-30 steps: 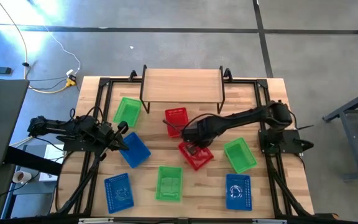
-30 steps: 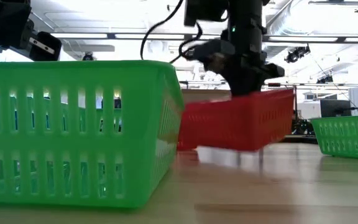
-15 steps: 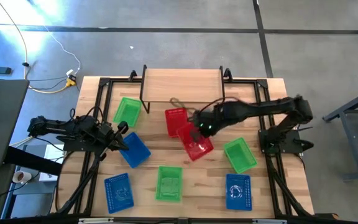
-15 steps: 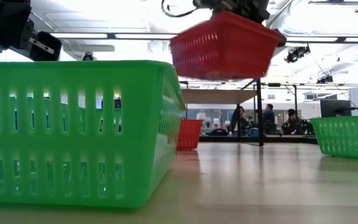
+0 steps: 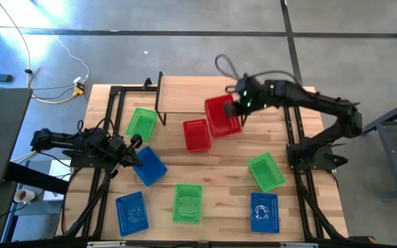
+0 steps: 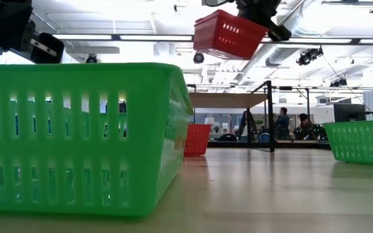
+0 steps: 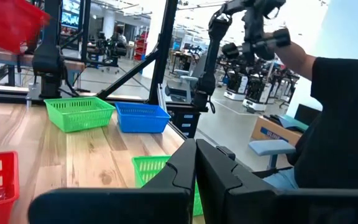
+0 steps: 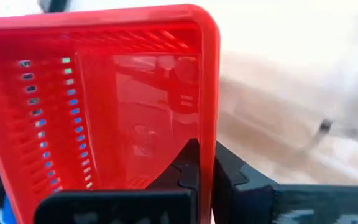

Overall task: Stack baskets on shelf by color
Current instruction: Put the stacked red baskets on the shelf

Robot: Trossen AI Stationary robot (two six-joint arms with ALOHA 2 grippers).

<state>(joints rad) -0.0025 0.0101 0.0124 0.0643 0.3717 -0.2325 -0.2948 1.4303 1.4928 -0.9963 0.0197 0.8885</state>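
Note:
My right gripper (image 5: 241,105) is shut on a red basket (image 5: 222,116), held high in the air by the right end of the shelf (image 5: 191,93); the low view shows that basket (image 6: 228,33) well above the shelf top (image 6: 228,100). A second red basket (image 5: 196,134) sits on the table in front of the shelf. Green baskets (image 5: 141,122) (image 5: 187,202) (image 5: 266,171) and blue baskets (image 5: 148,165) (image 5: 130,211) (image 5: 264,211) lie about the table. My left gripper (image 7: 196,168) is shut and empty at the table's left edge. My right gripper pinches one side wall of the red basket at its rim (image 8: 207,146), one finger (image 8: 188,165) inside the basket and one finger (image 8: 229,177) outside. It comes from the table's right, slanting down. The basket hangs clear of table and shelf, tilted.
A large green basket (image 6: 76,136) fills the low view's near left. The black frame posts (image 5: 119,96) stand at the shelf's sides. People sit in the room beyond the table, and a person in a dark top (image 7: 344,124) is close by the right side.
My right gripper has lifted the red basket from the middle of the table, swung it up and toward the far edge, and brought it beside the shelf's right end. The basket has tipped and turned on the way. The gripper has stayed shut on it.

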